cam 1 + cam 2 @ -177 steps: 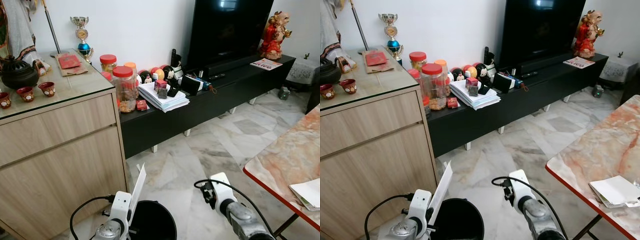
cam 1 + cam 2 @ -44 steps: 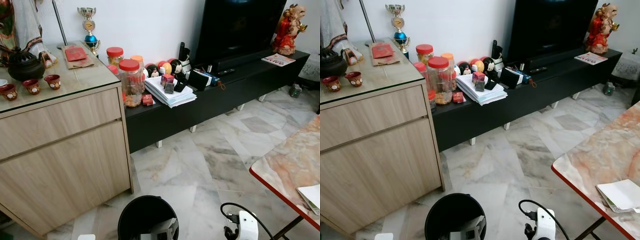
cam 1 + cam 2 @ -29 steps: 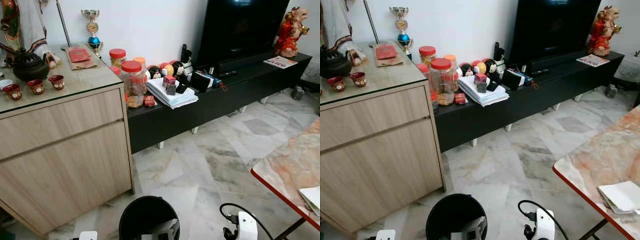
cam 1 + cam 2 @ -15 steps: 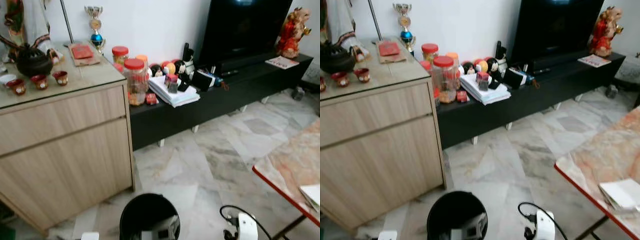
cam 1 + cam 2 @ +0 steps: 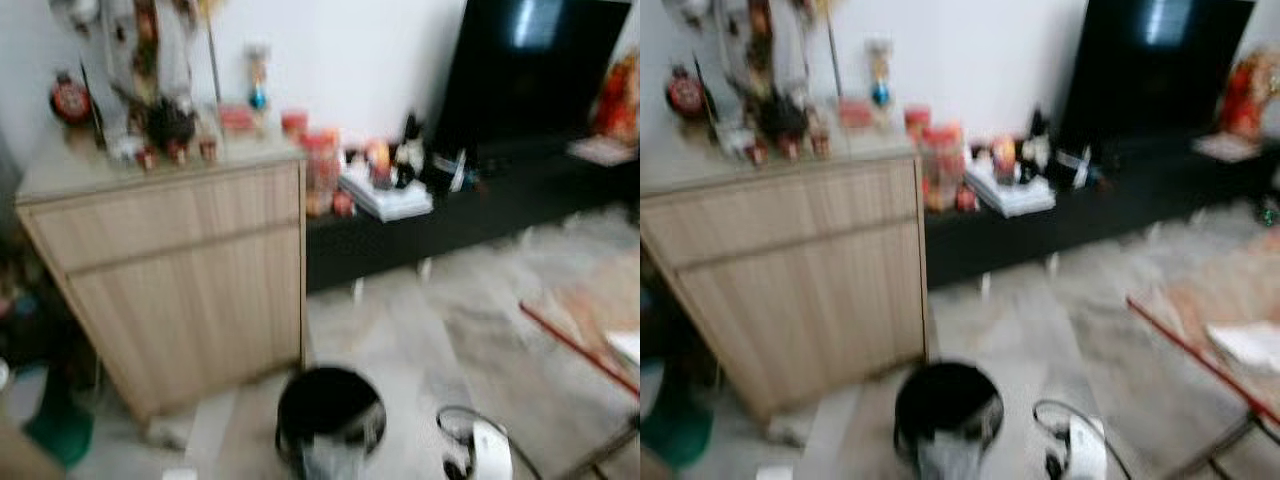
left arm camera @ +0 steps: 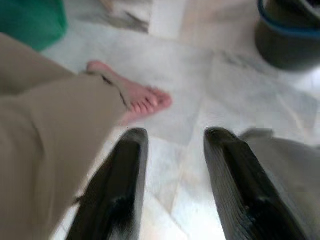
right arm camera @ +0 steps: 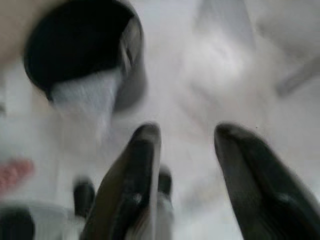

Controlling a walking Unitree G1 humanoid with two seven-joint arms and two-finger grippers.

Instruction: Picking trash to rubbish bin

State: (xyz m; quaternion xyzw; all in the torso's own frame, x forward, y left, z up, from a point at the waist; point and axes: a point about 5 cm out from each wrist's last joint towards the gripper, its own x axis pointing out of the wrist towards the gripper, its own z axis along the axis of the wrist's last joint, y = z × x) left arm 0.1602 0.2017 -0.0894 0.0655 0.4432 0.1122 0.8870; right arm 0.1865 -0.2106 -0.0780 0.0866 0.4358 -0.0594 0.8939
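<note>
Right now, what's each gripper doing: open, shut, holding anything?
Left gripper: open, holding nothing, above bare floor.
Right gripper: open, holding nothing, near the bin.

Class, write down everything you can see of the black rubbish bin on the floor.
The rubbish bin is round, black and open-topped, with a dark inside. It stands upright on the pale marble floor, in front of the wooden cabinet. Something pale and papery hangs over its near rim. The right wrist view shows it too, blurred. Neither pincer touches it.
</note>
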